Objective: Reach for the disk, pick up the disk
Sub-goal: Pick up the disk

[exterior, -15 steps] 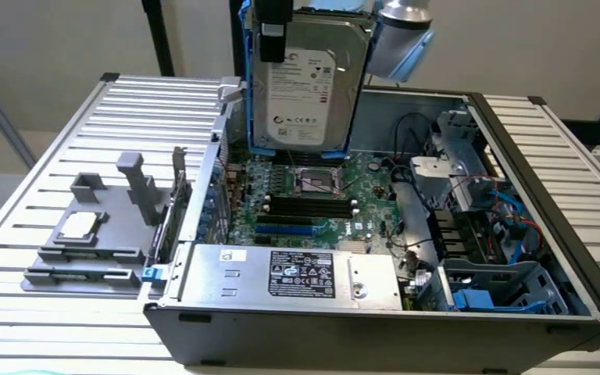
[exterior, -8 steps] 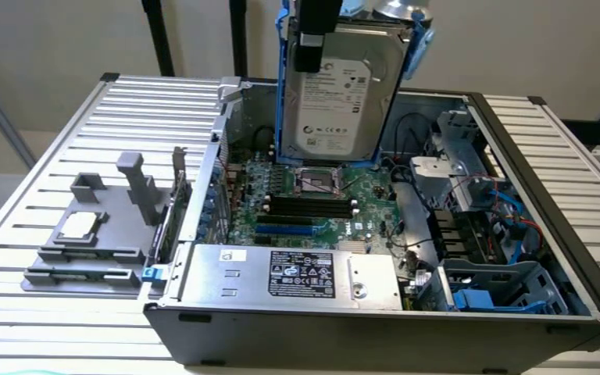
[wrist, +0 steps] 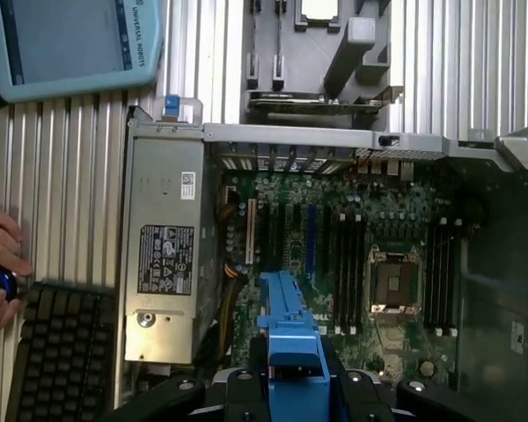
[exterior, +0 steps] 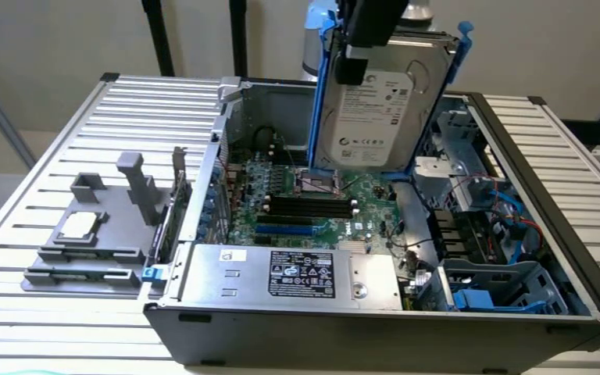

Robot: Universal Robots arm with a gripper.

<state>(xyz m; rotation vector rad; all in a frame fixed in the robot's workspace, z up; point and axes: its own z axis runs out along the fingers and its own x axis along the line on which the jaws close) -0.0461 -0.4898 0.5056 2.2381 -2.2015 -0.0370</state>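
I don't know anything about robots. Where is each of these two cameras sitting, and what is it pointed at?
Exterior view: off the arm, above one side of the open computer case, looking down into it; the gripper holds the disk up over the motherboard.
Wrist view: on the wrist, looking straight down into the case; the disk's blue carrier shows between the gripper's black parts, and a person's hand by a keyboard.
Shared: motherboard, power supply, grey tray.

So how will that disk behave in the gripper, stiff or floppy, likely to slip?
The disk looks like a rigid metal slab, so probably stiff and fairly heavy for its size. It hangs upright over the open case, so a slip could hit the motherboard. Its blue carrier is plastic and may flex.
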